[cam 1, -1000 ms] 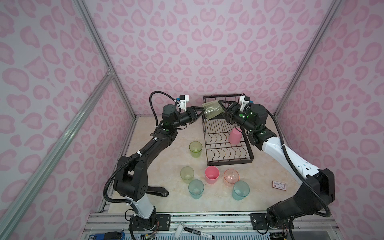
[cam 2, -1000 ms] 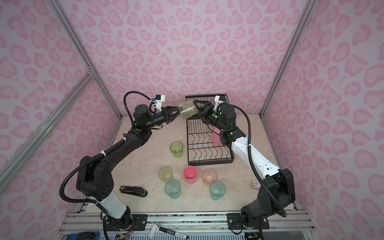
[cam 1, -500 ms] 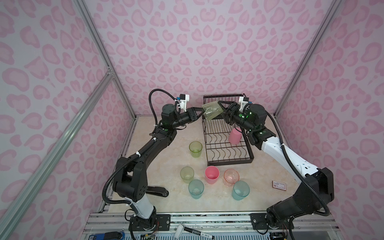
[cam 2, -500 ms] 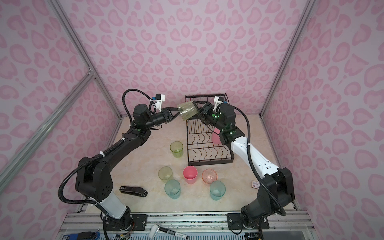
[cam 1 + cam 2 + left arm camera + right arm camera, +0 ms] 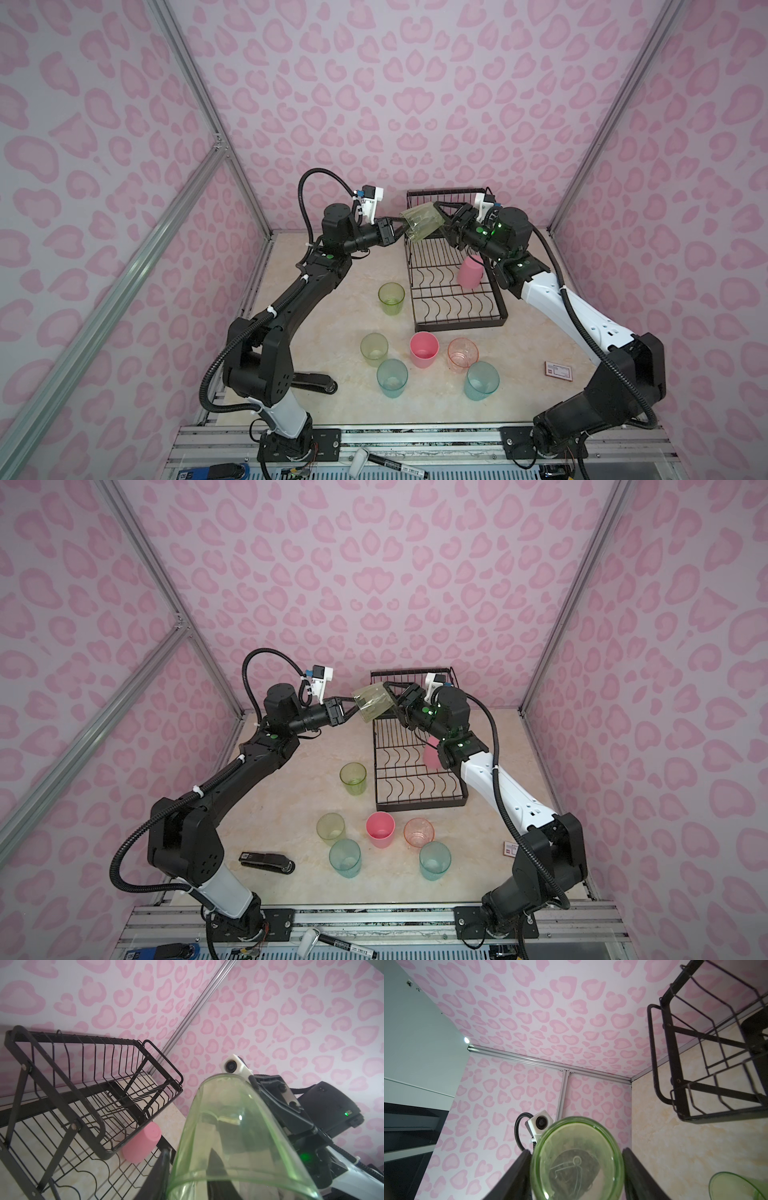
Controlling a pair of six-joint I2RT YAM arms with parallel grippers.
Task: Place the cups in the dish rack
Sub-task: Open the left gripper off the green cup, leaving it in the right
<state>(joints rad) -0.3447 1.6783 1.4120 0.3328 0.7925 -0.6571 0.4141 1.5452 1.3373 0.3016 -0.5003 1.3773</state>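
**Two grippers, one cup: a handover above the rack**

A green cup hangs on its side in mid-air between the two grippers, just in front of the upper basket of the rack, as both top views show. The right gripper is clamped on the cup's base end, a finger on each flank. The left gripper straddles the rim, one finger outside the wall and one inside. It is part open and does not pinch the wall. A pink cup sits mouth-down on the lower tier. Six loose cups stand upright on the table, five in front of the rack and one to its left.

This looks like a handover to the right gripper, with one cup of eight racked. Done well, the left jaws open fully and draw straight back along the cup's axis, so the inner finger does not drag the rim. Only then should the right gripper turn the mouth down and lower the cup onto the lower tier beside the pink one, clear of the basket. The wall looks thin and slick, so a slow turn suits it.
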